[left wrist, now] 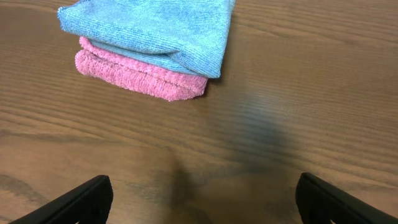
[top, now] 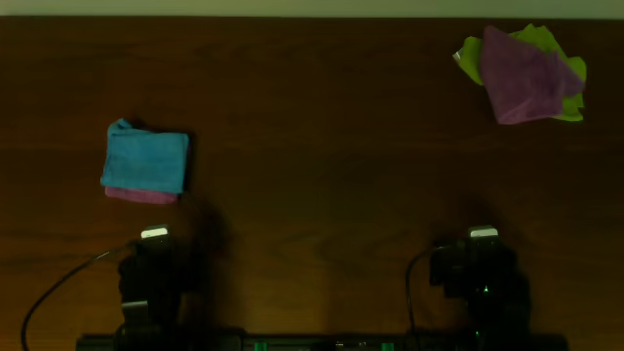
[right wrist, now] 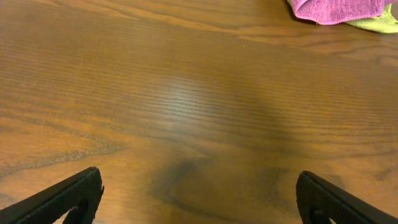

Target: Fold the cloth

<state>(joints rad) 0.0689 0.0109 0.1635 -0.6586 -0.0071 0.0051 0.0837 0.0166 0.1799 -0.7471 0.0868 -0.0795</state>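
Observation:
A folded blue cloth (top: pixel 146 159) lies on top of a folded pink cloth (top: pixel 141 195) at the left of the table; both show in the left wrist view, blue (left wrist: pixel 155 28) over pink (left wrist: pixel 140 74). A crumpled purple cloth (top: pixel 522 76) lies on a lime-green cloth (top: pixel 473 57) at the far right; the right wrist view shows their edges, purple (right wrist: pixel 339 9) and green (right wrist: pixel 379 25). My left gripper (left wrist: pixel 202 199) is open and empty, near the front edge below the folded stack. My right gripper (right wrist: pixel 199 199) is open and empty, far in front of the crumpled pile.
The brown wooden table (top: pixel 322 146) fills the view. Black cables (top: pixel 58 288) run from the grippers to the bottom edge of the overhead view.

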